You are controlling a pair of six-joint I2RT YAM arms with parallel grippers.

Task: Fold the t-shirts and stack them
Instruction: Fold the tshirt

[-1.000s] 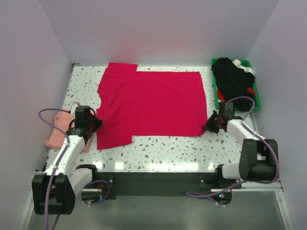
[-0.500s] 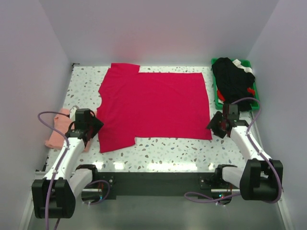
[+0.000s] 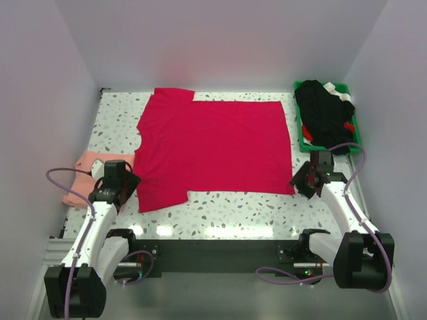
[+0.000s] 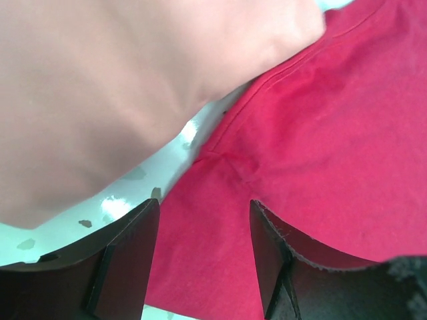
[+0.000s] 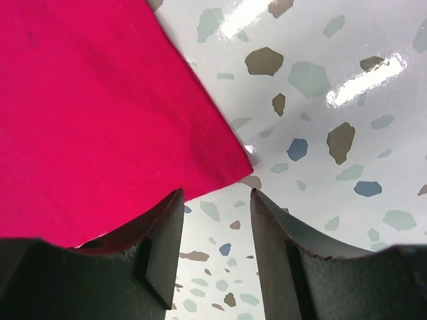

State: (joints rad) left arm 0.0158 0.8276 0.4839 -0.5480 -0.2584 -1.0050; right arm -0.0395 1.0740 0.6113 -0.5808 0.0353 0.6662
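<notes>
Red t-shirt (image 3: 213,147) spread flat mid-surface (image 3: 227,203), pink t-shirt (image 3: 81,175) lying at left edge. Left gripper (image 3: 128,179) and right gripper (image 3: 302,179) both released, empty, at the near sleeve and hem corner. Likely step: first fold; next calls for pinching both near corners

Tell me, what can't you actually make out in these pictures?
Pink t-shirt: top view, left gripper covers part; left wrist view, the edge crops it.
Dark clothes in the green bin: top view, heaped, so their number is unclear.
Red t-shirt: wrist views show only cropped edges of it.
</notes>
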